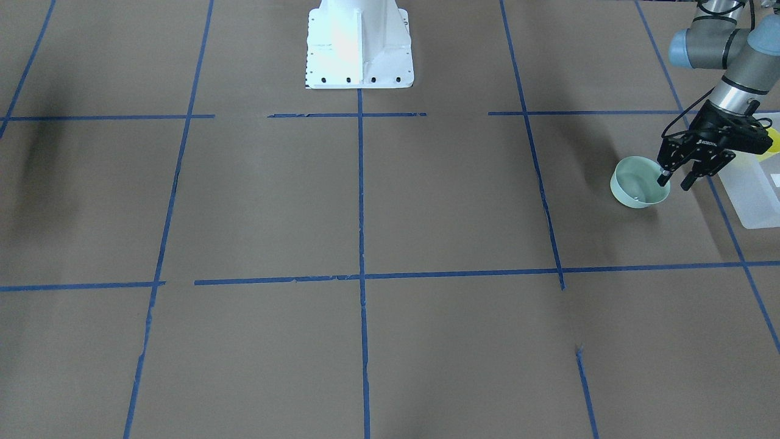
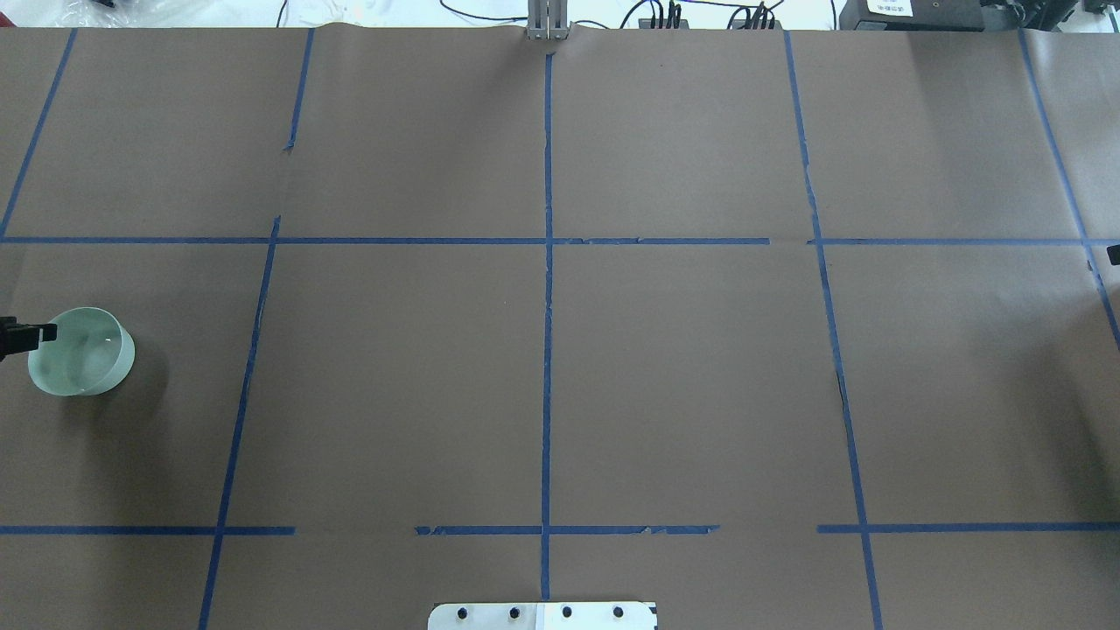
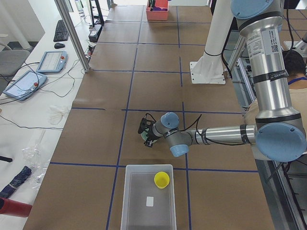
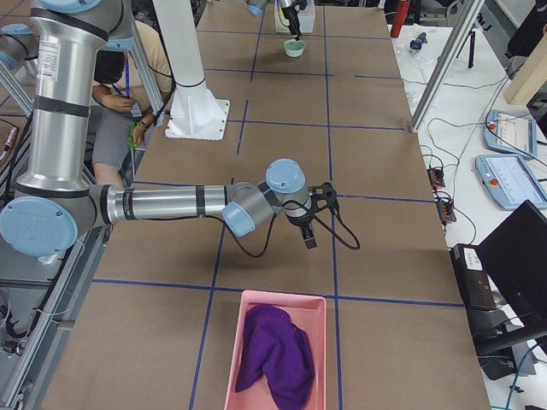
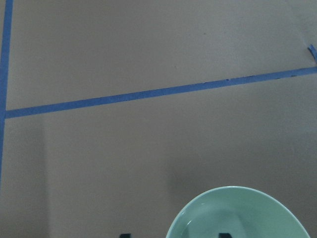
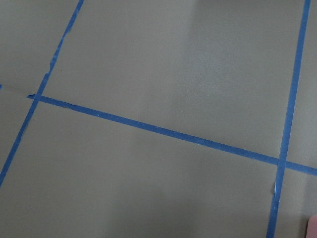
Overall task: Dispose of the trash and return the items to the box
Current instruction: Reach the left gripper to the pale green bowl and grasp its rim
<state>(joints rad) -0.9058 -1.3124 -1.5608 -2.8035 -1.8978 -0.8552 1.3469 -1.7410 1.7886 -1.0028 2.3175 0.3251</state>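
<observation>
- Box (image 3: 136,191): placed at the left end of the table (image 2: 682,376); all positions below are referenced to it.
- Cup (image 3: 161,179): seen upright inside the box, near the corner closest to the bowl. It is judged as already returned.
- Bowl (image 1: 637,186): set upright on the table just beyond the box's short end, toward the table's middle and apart from the box. 1 of the 2 items is thus judged still outstanding.
- Left gripper (image 1: 676,180): lowered over the bowl's rim on the side facing the box. 1 of its fingers (image 1: 663,178) is placed inside the bowl and the other outside, presumably so that the wall can be pinched and the bowl carried across into the box. The jaws are spread wider than the wall; nothing is gripped yet.
- Right gripper (image 4: 309,242): held well apart from the box, over bare table near a pink tray (image 4: 235,359) containing a purple cloth (image 4: 278,354). It is fully open.
</observation>
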